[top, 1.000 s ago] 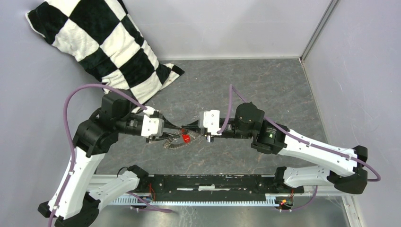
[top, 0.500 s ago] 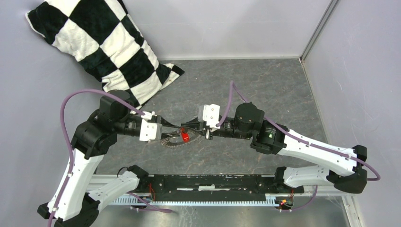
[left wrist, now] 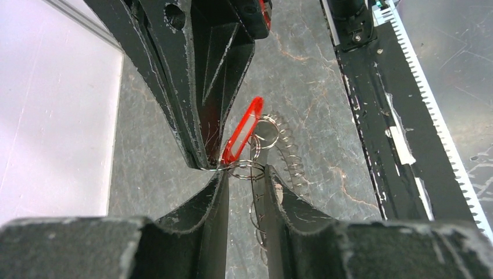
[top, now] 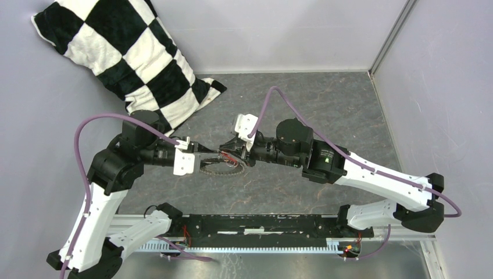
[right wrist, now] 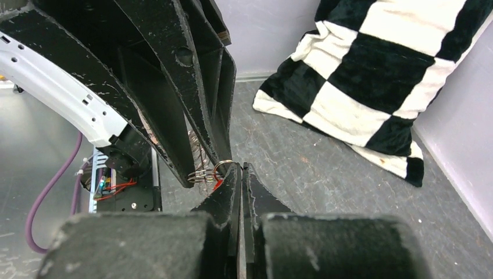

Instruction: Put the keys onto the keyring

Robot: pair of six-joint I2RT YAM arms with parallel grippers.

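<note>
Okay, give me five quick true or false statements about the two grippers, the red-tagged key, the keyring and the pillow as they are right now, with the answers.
1. The right gripper is shut. True.
2. The red-tagged key lies flat, far from both grippers. False: it is raised and tilted, with its lower end at the right gripper's fingertips and close to the left gripper.
3. The pillow is checked black and white. True.
4. The keyring rests against the pillow. False: it sits between the two grippers, apart from the pillow.
5. The two grippers face each other tip to tip. True.
</note>
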